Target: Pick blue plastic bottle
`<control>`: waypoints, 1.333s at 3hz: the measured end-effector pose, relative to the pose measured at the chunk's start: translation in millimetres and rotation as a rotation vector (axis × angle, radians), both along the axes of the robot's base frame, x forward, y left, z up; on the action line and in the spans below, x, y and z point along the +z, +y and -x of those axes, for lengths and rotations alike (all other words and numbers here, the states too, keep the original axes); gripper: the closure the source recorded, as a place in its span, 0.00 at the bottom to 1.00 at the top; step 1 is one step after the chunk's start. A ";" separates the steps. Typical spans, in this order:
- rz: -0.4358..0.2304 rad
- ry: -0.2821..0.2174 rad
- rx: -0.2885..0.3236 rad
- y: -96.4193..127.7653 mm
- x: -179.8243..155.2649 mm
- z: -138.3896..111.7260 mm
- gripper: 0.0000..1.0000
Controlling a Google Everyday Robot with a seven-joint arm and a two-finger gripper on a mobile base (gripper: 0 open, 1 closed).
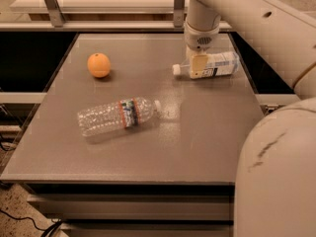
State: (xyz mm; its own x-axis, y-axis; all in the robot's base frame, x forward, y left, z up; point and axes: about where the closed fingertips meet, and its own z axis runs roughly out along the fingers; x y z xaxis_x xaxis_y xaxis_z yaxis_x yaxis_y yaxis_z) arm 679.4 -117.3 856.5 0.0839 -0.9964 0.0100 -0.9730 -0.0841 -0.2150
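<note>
We see a plain grey worktop (197, 147). Near its far right corner, the cream tool (199, 67) is at the small clear plastic bottle (221, 64), which has a white cap and a white and pale-blue label with dark print. The round fruit (99, 65) is orange. The long clear ribbed bottle (116, 116) wears a red-edged multicoloured band.

The gripper (199, 66) is a pale yellowish tab at the arm's tip, low over the far right of the table (207, 147); just above it sits a round cream wrist (201, 31) with a small dark dotted patch; up and right runs a thick cream arm (261, 28) with two small dark holes; well below and right, a big rounded shell (281, 191) shows dark scuffs.
</note>
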 end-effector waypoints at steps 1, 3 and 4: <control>-0.001 -0.006 0.000 -0.6 2.6 0.0 0.87; -0.024 -0.061 0.027 1.6 33.4 0.8 1.00; -0.061 -0.091 0.052 5.5 65.2 0.2 1.00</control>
